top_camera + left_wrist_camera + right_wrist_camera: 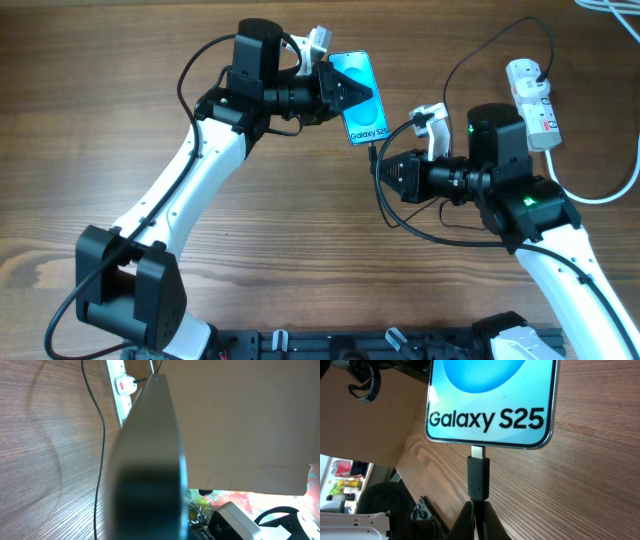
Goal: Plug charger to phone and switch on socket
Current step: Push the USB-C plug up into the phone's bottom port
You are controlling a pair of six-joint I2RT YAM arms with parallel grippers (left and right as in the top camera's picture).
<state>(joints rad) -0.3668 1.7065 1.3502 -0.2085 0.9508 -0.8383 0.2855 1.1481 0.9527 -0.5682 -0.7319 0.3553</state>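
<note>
My left gripper [352, 97] is shut on the phone [362, 95], holding it above the table with the bright "Galaxy S25" screen facing up. In the left wrist view the phone [150, 460] is a blurred edge-on slab that hides the fingers. My right gripper [479, 517] is shut on the charger [478, 477] just behind its dark connector. The connector's metal tip meets the middle of the bottom edge of the phone [492, 400]; how deep it sits I cannot tell. The white socket [533, 100] lies at the far right with a white plug in it.
The thin black charger cable [480, 45] arcs from the socket towards the centre and loops on the wood under my right arm. A thick white cord [600, 195] leaves the socket to the right. The socket [120, 387] also shows in the left wrist view.
</note>
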